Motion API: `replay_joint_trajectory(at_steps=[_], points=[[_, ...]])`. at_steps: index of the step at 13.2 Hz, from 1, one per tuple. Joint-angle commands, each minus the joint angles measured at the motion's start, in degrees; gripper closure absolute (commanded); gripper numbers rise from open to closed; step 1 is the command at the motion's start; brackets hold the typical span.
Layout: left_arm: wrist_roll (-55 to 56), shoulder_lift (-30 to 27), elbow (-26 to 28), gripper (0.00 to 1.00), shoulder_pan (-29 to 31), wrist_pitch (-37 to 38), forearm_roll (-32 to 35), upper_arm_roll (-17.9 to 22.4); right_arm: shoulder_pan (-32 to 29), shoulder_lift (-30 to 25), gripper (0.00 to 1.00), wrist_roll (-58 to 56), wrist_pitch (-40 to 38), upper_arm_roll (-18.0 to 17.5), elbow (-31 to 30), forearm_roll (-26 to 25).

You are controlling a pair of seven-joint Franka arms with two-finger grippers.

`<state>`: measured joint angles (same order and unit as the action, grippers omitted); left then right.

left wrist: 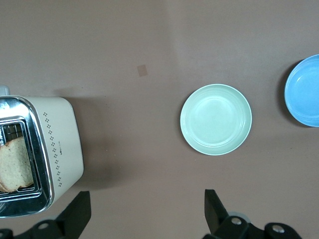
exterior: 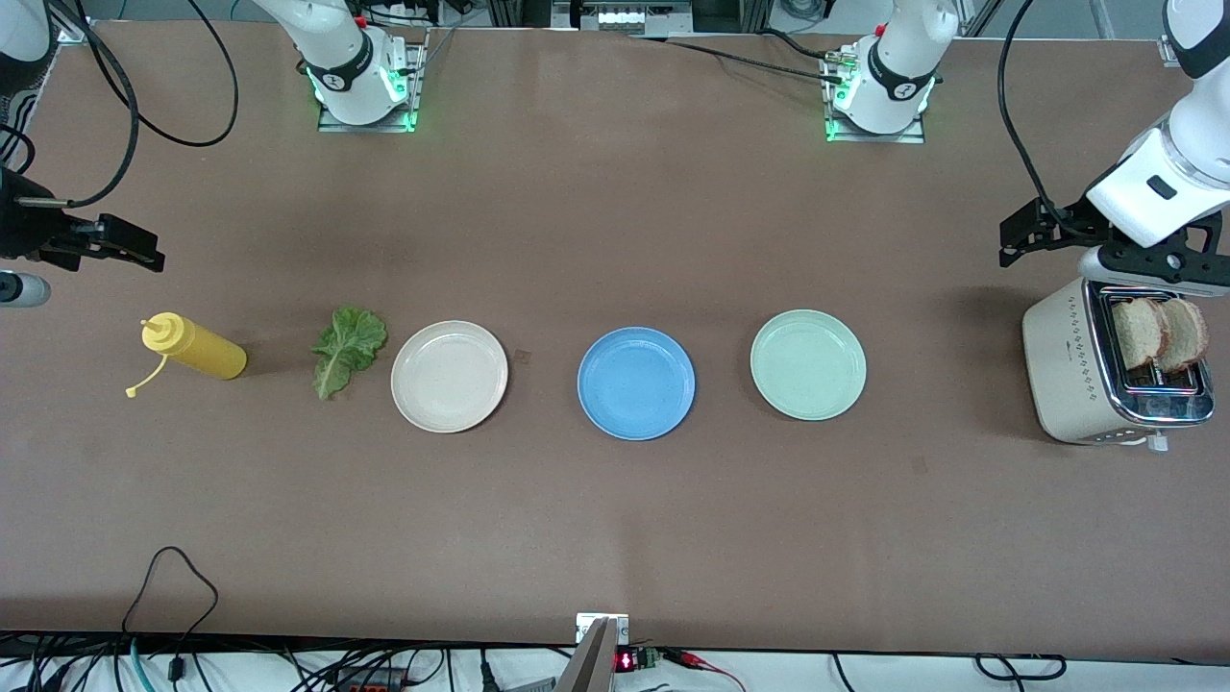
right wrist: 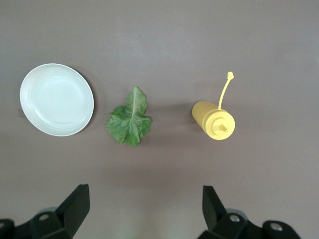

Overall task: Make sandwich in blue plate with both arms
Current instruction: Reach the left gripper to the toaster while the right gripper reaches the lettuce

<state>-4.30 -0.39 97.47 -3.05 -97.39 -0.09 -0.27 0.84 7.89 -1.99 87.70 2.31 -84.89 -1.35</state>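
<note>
The blue plate [exterior: 635, 383] [left wrist: 305, 89] lies bare at the middle of the table. No assembled sandwich shows. Two bread slices [exterior: 1158, 332] [left wrist: 15, 164] stand in the toaster [exterior: 1067, 370] [left wrist: 60, 144] at the left arm's end. A green lettuce leaf [exterior: 348, 349] [right wrist: 129, 119] lies flat on the table toward the right arm's end. My left gripper [exterior: 1009, 242] [left wrist: 148, 199] hangs open and empty over bare table beside the toaster. My right gripper [exterior: 154, 255] [right wrist: 146, 196] hangs open and empty over bare table by the yellow bottle.
A mint-green plate [exterior: 808, 364] [left wrist: 216, 119] lies between the blue plate and the toaster. A cream plate [exterior: 449, 376] [right wrist: 56, 99] lies between the blue plate and the lettuce. A yellow squeeze bottle [exterior: 197, 351] [right wrist: 213, 121] stands upright, cap off on its strap.
</note>
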Motion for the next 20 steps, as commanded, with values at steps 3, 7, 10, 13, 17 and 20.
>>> replay_joint_trajectory(at_steps=[3,7,10,13,17,20], points=[[0.61,1.27,-2.72,0.00,0.76,2.28,0.88,-0.78,-0.22,-0.77,0.00,0.76,-0.42,-0.29,0.07,-0.59],[1.04,1.62,-2.72,0.00,0.85,3.17,0.79,-0.70,-0.31,-0.69,0.00,0.85,-0.25,-0.29,0.07,0.03],[0.87,2.06,-2.63,0.00,0.85,6.93,0.79,-0.17,-0.48,-0.60,0.00,0.85,-0.33,-0.29,0.07,0.12],[0.61,5.66,-2.63,0.00,2.68,11.86,1.06,0.01,-0.40,-0.43,0.00,0.85,-0.16,-0.29,0.07,0.12],[-1.31,11.45,-2.63,0.00,8.58,11.09,11.57,-0.08,0.30,-0.25,0.00,0.68,-0.51,-0.38,0.07,-0.41],[-9.90,14.10,-2.11,0.00,12.52,2.58,15.91,-0.08,-0.13,-0.07,0.00,0.76,-0.51,-0.56,-0.10,-0.06]])
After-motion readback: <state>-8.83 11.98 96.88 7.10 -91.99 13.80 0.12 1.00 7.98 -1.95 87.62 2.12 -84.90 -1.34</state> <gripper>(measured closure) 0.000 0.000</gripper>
